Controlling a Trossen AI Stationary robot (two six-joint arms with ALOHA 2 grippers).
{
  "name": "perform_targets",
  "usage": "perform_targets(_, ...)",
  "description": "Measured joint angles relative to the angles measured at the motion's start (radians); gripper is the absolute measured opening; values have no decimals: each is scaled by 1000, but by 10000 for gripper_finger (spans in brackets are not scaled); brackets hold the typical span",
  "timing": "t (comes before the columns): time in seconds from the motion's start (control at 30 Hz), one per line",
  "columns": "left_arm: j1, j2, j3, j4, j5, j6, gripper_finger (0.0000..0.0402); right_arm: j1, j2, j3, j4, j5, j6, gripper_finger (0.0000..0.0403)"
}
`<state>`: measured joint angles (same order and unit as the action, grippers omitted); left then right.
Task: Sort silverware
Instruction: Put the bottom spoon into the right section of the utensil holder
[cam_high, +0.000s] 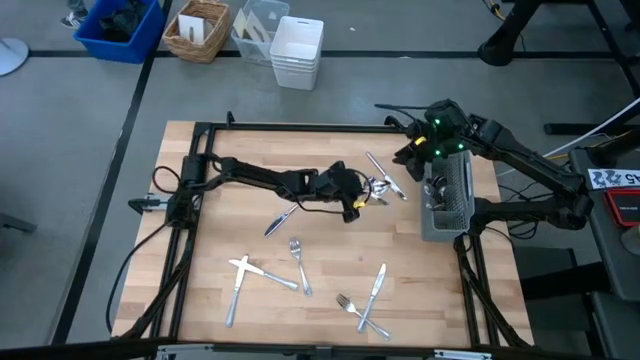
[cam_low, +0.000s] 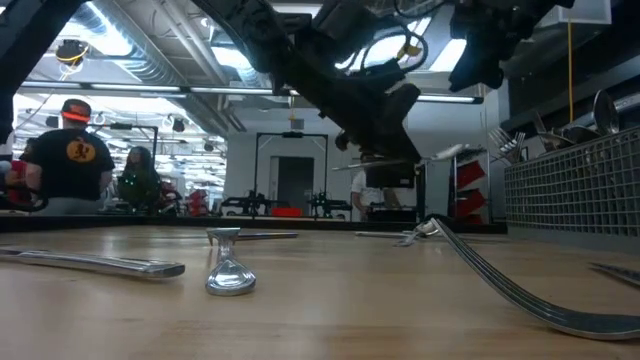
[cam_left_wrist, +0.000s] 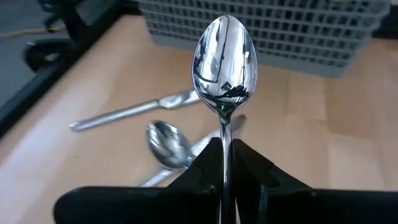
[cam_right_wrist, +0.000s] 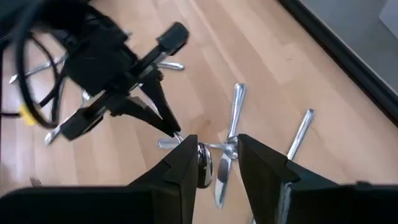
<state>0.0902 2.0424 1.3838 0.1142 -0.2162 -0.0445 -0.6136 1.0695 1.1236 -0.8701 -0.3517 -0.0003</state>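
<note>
Pinched between the left gripper's (cam_left_wrist: 225, 180) dark fingers, a spoon (cam_left_wrist: 224, 59) stands nearest the lens in the left wrist view, its handle clamped and its bowl pointing ahead toward the grey mesh caddy (cam_left_wrist: 261, 28). Going left to right over the wooden table (cam_high: 200, 200) from above, much silverware is still unsorted: a crossed pair of pieces (cam_high: 243, 270) at the near left, a fork (cam_high: 299, 262) and a knife (cam_high: 281, 217) toward the middle, another crossed fork and knife (cam_high: 366, 303) at the near right, then a few pieces (cam_high: 385, 178) just past the left gripper (cam_high: 368, 193). At the far right the caddy (cam_high: 447, 205) already holds some cutlery, so I judge the sort begun but well short of half done. The right gripper (cam_right_wrist: 217, 163) hangs near the caddy's far end, fingers spread and empty, with a loose spoon and knife (cam_right_wrist: 229, 146) on the table beneath.
</note>
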Motion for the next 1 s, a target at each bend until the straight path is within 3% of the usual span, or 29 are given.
perform_targets(0.17, 3, -28, 0, -4, -79, 29, 12, -2, 0, 0, 9, 49, 95, 115)
perform_targets(0.57, -3, -38, 1, 10, -169, 61, 14, -2, 0, 0, 9, 52, 102, 115)
perform_targets(1.0, -46, -74, 2, 141, -283, 187, 11, -2, 0, 0, 4, -27, 150, 115)
